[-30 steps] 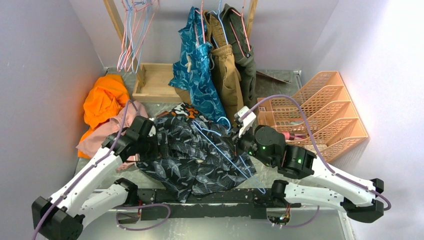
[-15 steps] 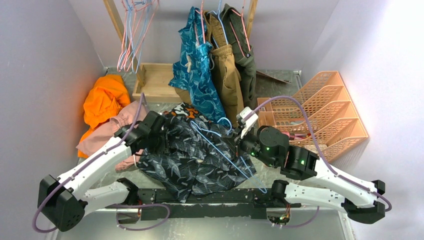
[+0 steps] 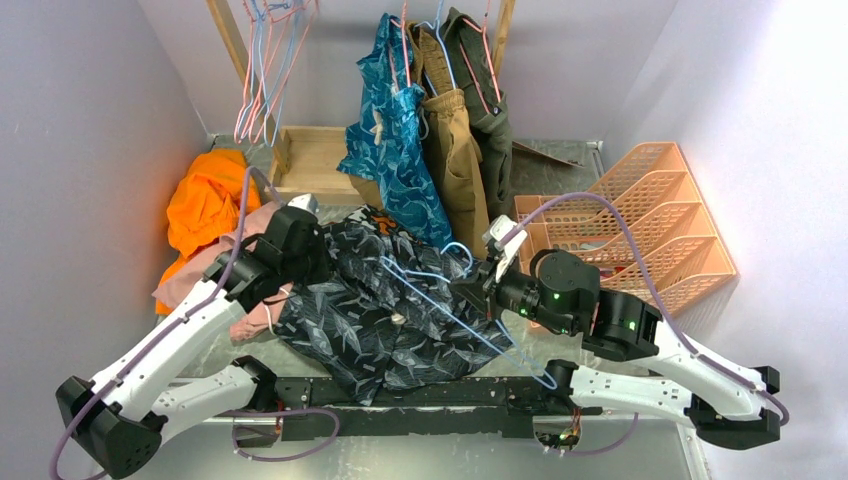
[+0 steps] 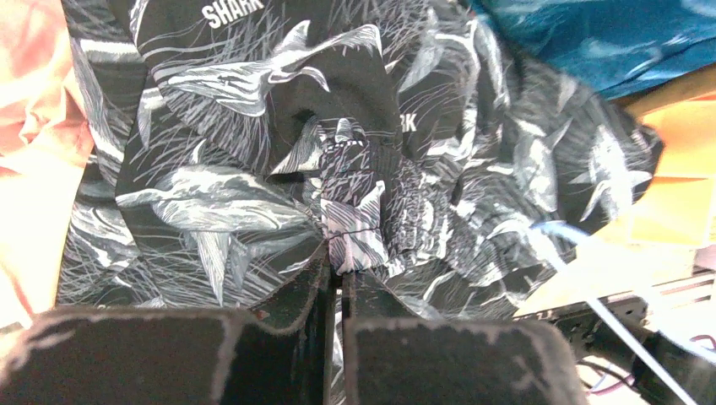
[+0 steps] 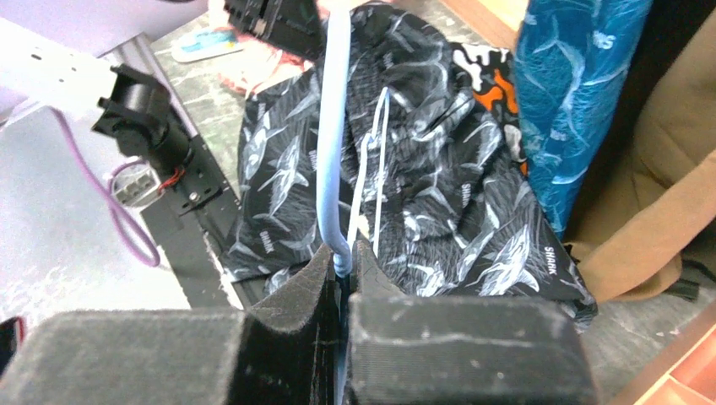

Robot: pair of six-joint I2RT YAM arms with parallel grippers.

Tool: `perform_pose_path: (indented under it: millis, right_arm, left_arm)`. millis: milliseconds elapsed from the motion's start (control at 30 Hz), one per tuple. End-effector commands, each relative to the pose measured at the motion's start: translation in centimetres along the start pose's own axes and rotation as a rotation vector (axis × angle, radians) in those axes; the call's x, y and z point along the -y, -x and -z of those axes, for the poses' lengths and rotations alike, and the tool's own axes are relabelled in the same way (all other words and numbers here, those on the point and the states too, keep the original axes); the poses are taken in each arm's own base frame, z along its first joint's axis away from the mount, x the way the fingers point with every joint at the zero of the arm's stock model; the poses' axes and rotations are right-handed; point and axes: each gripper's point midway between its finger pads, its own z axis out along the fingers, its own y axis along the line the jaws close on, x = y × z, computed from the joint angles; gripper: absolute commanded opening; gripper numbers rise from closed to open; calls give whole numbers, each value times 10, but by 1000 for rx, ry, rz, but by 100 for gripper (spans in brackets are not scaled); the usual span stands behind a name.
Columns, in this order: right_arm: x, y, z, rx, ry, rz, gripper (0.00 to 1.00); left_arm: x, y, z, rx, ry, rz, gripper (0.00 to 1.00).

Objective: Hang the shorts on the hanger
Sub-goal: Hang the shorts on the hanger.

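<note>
The dark shorts [image 3: 385,320] with a grey-white print lie crumpled on the table between the two arms. My left gripper [image 3: 312,262] sits at their upper left edge, shut on a pinched fold of the shorts [image 4: 350,224], with its tips [image 4: 342,272] closed on the cloth. The thin light-blue hanger [image 3: 455,315] lies slantwise over the shorts. My right gripper [image 3: 472,295] is shut on its wire, which rises from between the fingertips [image 5: 341,257] as a blue rod [image 5: 332,126]. A cream bit lies on the shorts.
Orange and pink clothes [image 3: 205,215] are heaped at the left. A wooden tray [image 3: 310,165] stands behind. Teal, tan and olive garments [image 3: 430,130] hang on a rack at the back, with spare hangers [image 3: 268,70]. A peach file rack [image 3: 650,230] stands at the right.
My left gripper has moved up and toward the back along the shorts' left edge and closed on a fold of them. My right gripper, still holding the hanger, has risen slightly.
</note>
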Motion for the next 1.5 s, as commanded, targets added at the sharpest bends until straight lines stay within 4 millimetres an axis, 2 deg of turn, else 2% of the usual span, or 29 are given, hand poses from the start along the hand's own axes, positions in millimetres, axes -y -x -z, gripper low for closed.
perform_pose_path:
  millis: [0,167,333,433,700,767,867,1100,1233,1367,1467]
  right_arm:
    - [-16,-4,5,-64,93,20,0]
    - [-28,-1,-5,-42,145,-15,0]
    - [-13,2,-24,-21,40,-24,0]
    - [-10,12,-29,32,22,-23,0]
    - [-39,33,-35,118,176,-14,0]
    - [-41,22,-44,92,182,-9,0]
    - [-41,18,-52,85,175,-8,0]
    - [-23,0,-64,34,75,8,0]
    - [-9,-16,-68,-20,-9,40,0]
    - [22,-12,-57,-12,-183,62,0]
    - [41,-2,-44,7,-283,78,0]
  left_arm:
    - [23,39,17,151,-73,36,7]
    - [37,51,24,174,-125,34,7]
    - [41,44,23,139,-147,15,7]
    - [41,40,26,130,-161,2,7]
    - [44,31,33,91,-200,-34,7]
    - [44,29,34,80,-204,-46,7]
    - [43,24,34,52,-201,-74,7]
    - [21,0,28,-41,-127,-123,7]
    - [12,-6,29,-51,-99,-130,7]
    - [12,1,35,-33,-91,-135,7]
    - [27,17,47,-2,-131,-144,7]
